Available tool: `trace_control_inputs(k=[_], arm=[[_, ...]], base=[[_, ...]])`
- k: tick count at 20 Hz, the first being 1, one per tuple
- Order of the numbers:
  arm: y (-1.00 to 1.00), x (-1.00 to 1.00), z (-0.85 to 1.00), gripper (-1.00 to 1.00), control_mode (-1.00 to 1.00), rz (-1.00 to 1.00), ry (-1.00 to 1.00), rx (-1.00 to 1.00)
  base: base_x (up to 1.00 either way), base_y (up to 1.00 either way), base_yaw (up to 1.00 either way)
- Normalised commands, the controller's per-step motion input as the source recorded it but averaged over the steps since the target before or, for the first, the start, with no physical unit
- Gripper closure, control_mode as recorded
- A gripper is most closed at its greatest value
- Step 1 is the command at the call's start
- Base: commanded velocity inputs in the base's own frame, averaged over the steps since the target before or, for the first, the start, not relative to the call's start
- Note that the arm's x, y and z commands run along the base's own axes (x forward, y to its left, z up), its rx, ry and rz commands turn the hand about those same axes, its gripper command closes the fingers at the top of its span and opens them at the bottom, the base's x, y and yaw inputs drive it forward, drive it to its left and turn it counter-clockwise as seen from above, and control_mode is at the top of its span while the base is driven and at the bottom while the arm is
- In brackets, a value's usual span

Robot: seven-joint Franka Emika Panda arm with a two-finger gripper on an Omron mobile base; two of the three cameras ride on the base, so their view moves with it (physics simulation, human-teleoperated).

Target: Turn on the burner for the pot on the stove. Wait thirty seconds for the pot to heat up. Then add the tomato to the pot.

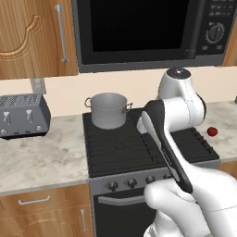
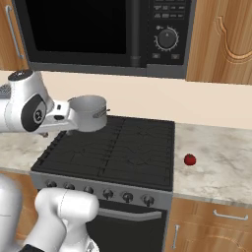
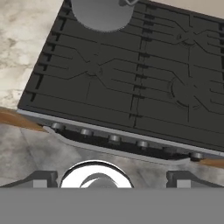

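Gripper [image 3: 112, 178] nearest the lens: two dark tips spread wide at the bottom of the hand view, nothing between them, hanging above and in front of the stove [image 3: 131, 87].

Risks, by my reading. The knobs [image 3: 114, 138] sit in a close row along the silver front strip; picking the wrong one would light a burner away from the pot [image 1: 108, 110], which stands on the rear-left grate. Wide fingers could also nudge a neighbouring knob.

Surroundings, large to small: microwave [image 1: 139, 32] overhead, well clear of the arm; wooden cabinets [image 2: 221, 39]; marble counter [image 1: 41, 157]; toaster [image 1: 23, 115] left of the stove; tomato [image 2: 190, 159] on the counter right of the stove, well apart from the pot. Nothing blocks the knob strip.
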Motion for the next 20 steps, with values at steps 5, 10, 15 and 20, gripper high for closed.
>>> trace_control_inputs(k=[5, 10, 15, 20], arm=[[0.01, -0.19, -0.01, -1.00, -1.00, 0.00, 0.00, 0.00], [0.00, 0.00, 0.00, -1.00, -1.00, 0.00, 0.00, 0.00], [0.00, -0.08, 0.00, -1.00, -1.00, 0.00, -0.05, 0.00], [0.00, -0.07, 0.00, -1.00, -1.00, 0.00, -0.08, 0.00]], base=[[0.00, 0.00, 0.00], [0.00, 0.00, 0.00], [0.00, 0.00, 0.00], [0.00, 0.00, 0.00]])
